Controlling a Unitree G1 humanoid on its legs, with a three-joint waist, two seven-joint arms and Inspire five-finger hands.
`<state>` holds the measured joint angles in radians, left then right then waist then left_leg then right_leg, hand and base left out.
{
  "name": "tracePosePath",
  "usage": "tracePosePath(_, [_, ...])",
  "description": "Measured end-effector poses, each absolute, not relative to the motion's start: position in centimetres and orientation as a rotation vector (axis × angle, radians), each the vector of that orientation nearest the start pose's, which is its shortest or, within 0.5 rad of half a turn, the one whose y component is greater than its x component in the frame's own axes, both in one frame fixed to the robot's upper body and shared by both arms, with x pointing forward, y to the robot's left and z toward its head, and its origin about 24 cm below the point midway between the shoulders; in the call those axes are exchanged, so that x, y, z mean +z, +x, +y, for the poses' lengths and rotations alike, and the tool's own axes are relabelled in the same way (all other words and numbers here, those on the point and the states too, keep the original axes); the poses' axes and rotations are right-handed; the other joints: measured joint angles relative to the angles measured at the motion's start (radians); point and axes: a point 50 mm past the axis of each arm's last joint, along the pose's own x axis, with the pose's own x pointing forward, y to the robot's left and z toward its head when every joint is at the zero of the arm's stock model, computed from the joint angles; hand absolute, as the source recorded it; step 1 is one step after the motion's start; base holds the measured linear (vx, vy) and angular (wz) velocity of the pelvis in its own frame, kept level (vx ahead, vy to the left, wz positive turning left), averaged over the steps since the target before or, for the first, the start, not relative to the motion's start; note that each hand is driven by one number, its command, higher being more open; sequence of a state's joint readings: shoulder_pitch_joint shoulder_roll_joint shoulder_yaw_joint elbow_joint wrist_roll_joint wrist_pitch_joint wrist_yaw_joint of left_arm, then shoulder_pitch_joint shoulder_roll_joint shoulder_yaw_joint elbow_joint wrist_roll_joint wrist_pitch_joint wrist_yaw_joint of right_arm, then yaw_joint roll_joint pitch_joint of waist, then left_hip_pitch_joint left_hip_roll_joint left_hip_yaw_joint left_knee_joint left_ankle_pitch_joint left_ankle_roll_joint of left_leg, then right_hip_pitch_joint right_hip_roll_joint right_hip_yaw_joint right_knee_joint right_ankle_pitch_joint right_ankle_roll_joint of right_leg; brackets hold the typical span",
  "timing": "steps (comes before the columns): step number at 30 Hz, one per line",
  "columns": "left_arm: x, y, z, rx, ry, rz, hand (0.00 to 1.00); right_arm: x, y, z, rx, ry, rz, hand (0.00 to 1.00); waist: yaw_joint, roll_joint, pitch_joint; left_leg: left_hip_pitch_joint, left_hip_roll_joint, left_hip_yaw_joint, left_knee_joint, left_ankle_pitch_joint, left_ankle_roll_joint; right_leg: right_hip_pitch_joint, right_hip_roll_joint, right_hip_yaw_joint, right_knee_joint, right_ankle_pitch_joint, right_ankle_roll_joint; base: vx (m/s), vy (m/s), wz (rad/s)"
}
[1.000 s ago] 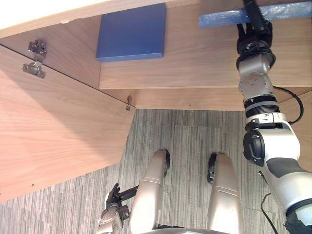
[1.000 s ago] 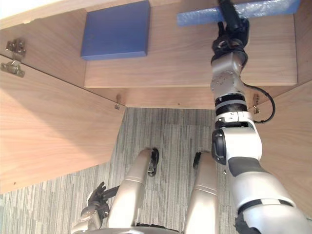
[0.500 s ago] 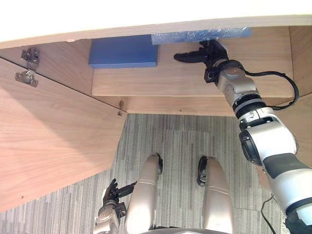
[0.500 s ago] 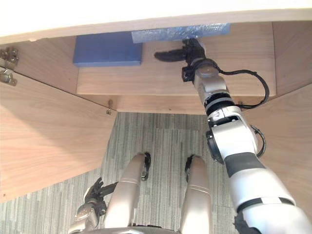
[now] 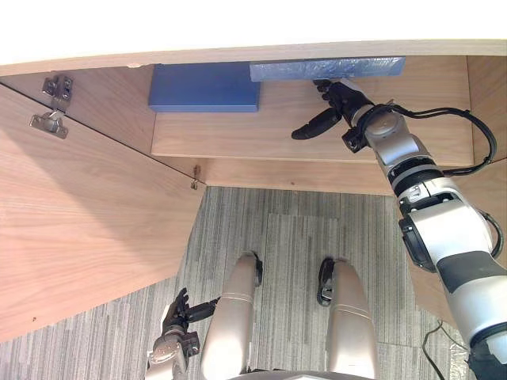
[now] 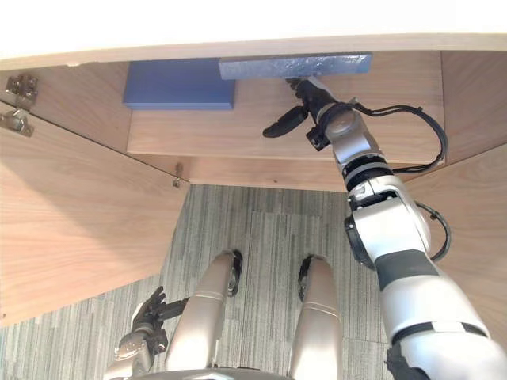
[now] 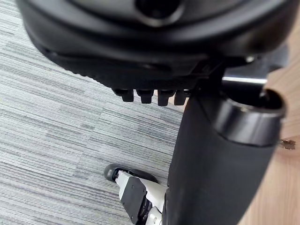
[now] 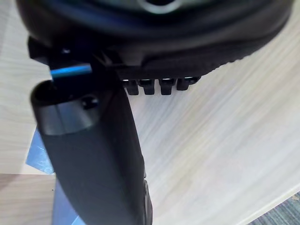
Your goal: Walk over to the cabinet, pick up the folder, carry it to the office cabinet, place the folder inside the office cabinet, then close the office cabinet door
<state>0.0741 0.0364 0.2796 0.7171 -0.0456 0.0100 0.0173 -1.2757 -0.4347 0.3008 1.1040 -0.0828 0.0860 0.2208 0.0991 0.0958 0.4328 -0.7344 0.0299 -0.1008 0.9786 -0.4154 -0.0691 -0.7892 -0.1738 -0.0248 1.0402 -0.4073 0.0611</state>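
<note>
Two blue things on office cabinet shelf (image 5: 238, 134): dark box (image 5: 204, 85) at left, pale folder (image 5: 348, 68) flat along back, long axis left-right, left end just beside box. So placing step looks basically done imo. Right hand (image 5: 341, 101) loose, thumb out, gripping nothing, fingertips near folder's front edge. Left hand (image 5: 173, 328) relaxed, low near floor. Next: pull right arm clear of shelf, then swing open door (image 5: 87, 222) shut, no snagging.

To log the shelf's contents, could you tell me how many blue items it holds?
2: a dark blue flat item at the shelf's left rear, and a lighter blue folder along the back, by the right hand. The cabinet top may hide others.
</note>
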Motion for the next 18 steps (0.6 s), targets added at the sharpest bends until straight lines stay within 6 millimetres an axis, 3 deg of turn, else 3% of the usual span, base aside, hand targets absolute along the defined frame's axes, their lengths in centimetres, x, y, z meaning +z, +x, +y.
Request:
tracePosePath(4, [-11.8,15.4,21.1,0.3,-0.059,0.773,1.0,22.3,42.6,-17.6,0.177,-0.774,0.007,1.0,0.005,-0.005,-0.003,0.003,-0.001,0.002,-0.005,0.002,0.004,0.006,-0.002,0.001,-0.013,0.006,0.006,0.0,0.0,0.0])
tracePosePath(8, [-12.2,14.0,20.8,0.282,-0.051,0.796,1.0,21.0,42.3,-18.2,0.221,-0.877,0.059,1.0,0.01,-0.008,-0.004,0.034,-0.008,0.003,-0.031,0.006,0.011,0.037,-0.01,0.0,-0.036,0.009,0.009,0.01,0.004,0.01])
tracePosePath(10, [-12.5,13.1,21.0,0.287,-0.05,0.819,1.0,20.2,42.2,-18.6,0.243,-0.911,0.091,1.0,0.016,-0.022,-0.017,0.045,-0.009,0.006,-0.048,0.008,0.013,0.047,-0.012,-0.001,-0.05,0.011,0.011,0.04,0.005,0.0])
tracePosePath(18, [-12.8,12.4,21.1,0.275,-0.045,0.84,1.0,18.2,41.7,-19.6,0.277,-0.947,0.161,1.0,0.032,-0.037,-0.03,0.094,-0.01,0.005,-0.094,0.012,0.018,0.108,-0.017,-0.015,-0.111,0.02,0.021,0.03,0.016,0.01])
